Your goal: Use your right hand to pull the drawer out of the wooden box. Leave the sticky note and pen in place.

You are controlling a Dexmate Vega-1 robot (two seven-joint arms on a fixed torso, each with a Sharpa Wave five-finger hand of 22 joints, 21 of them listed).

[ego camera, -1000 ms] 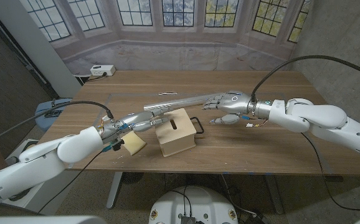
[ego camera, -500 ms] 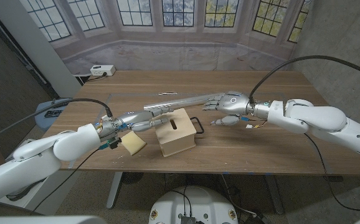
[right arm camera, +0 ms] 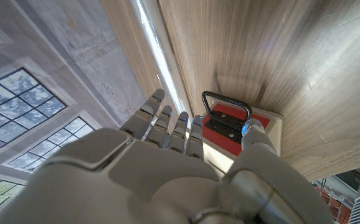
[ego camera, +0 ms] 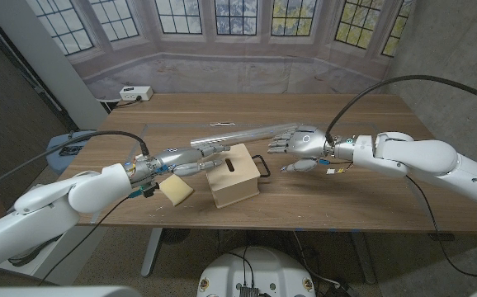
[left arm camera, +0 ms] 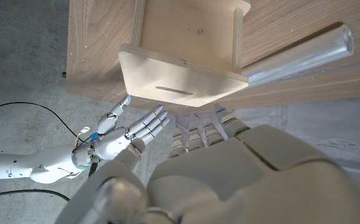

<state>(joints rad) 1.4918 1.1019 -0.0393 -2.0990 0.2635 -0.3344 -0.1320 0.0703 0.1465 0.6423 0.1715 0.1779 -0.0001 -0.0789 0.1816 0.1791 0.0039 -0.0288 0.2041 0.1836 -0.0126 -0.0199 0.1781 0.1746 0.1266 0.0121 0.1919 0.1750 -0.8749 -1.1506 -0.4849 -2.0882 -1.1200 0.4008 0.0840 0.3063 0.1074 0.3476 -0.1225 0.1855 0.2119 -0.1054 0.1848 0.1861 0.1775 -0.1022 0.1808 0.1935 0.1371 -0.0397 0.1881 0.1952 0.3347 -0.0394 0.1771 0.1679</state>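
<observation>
head view: right robot hand [ego camera: 299,147] spread, empty, near the drawer handle [ego camera: 261,166].

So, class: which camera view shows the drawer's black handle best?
The right wrist view: the black handle appears large against the drawer's red front. The head view shows the handle small, beside the wooden box.

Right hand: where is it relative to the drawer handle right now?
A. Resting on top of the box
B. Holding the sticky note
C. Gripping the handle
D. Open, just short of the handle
D: the right hand has spread fingers and holds nothing, with a gap between it and the handle on the box.
</observation>
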